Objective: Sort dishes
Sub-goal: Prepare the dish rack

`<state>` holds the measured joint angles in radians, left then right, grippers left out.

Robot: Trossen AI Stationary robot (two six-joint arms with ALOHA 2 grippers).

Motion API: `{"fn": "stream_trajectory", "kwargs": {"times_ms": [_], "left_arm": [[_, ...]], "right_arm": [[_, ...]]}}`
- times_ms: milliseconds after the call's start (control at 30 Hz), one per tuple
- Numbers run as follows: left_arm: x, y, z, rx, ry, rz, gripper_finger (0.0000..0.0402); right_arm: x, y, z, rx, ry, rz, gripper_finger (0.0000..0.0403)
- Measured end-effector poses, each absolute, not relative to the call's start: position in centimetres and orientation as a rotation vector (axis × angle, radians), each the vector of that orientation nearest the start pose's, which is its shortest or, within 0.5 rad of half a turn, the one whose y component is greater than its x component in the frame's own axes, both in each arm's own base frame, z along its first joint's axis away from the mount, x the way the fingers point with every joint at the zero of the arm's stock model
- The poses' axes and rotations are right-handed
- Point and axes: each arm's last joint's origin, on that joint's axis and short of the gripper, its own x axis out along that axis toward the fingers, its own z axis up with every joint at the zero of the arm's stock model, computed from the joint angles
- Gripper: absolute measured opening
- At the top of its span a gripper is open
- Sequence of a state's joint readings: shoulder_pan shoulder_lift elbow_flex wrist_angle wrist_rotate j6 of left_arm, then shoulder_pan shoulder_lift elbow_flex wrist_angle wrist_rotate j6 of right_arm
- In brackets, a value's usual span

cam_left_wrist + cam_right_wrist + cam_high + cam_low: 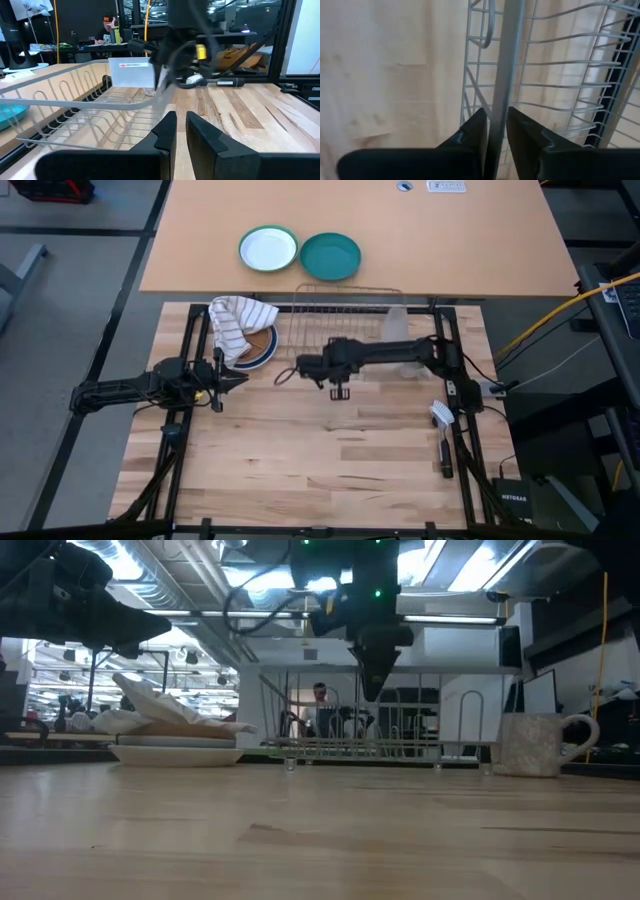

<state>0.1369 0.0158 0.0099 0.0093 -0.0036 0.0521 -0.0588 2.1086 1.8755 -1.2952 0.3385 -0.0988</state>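
Note:
A stack of plates (262, 348) stands at the table's far left. A tan-brown plate (264, 338) shows on top, and a pale plate (175, 754) is at the bottom. A striped cloth (235, 322) lies over the stack. To its right is a wire dish rack (345, 298). My right gripper (338, 388) hangs at the rack's near edge, pointing steeply down, fingers closing. The rack's rim bar (512, 45) runs between those fingers. My left gripper (222, 380) waits level near the stack, shut (180, 131).
A pale mug (540, 745) stands right of the rack. A dish brush (441, 435) lies near the table's right edge. On the farther table are a green-rimmed white plate (268, 249) and a teal plate (330, 256). Bare wood fills the near half. A person sits far behind.

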Motion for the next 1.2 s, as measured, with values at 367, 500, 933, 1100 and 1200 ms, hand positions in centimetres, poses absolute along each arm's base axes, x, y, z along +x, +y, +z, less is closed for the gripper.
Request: {"fn": "stream_trajectory", "kwargs": {"times_ms": [367, 500, 933, 1100, 1200], "left_arm": [[9.7, 1.3, 16.7, 0.052, 0.000, 0.140, 0.0033], [9.7, 1.3, 16.6, 0.052, 0.000, 0.140, 0.0033], [9.7, 1.3, 16.6, 0.052, 0.000, 0.140, 0.0033], [9.7, 1.4, 16.7, 0.052, 0.000, 0.141, 0.0033], [9.7, 1.4, 16.6, 0.052, 0.000, 0.141, 0.0033]], "right_arm": [[40.1, -6.1, 23.7, -0.224, 1.613, -0.236, 0.0056], [40.2, -5.9, 23.7, -0.222, 1.610, -0.224, 0.0056], [40.3, -6.0, 23.7, -0.267, 1.600, -0.194, 0.0139], [40.3, -6.0, 23.8, -0.280, 1.607, -0.167, 0.0191], [40.2, -5.9, 24.4, -0.283, 1.616, -0.146, 0.0204]]}}
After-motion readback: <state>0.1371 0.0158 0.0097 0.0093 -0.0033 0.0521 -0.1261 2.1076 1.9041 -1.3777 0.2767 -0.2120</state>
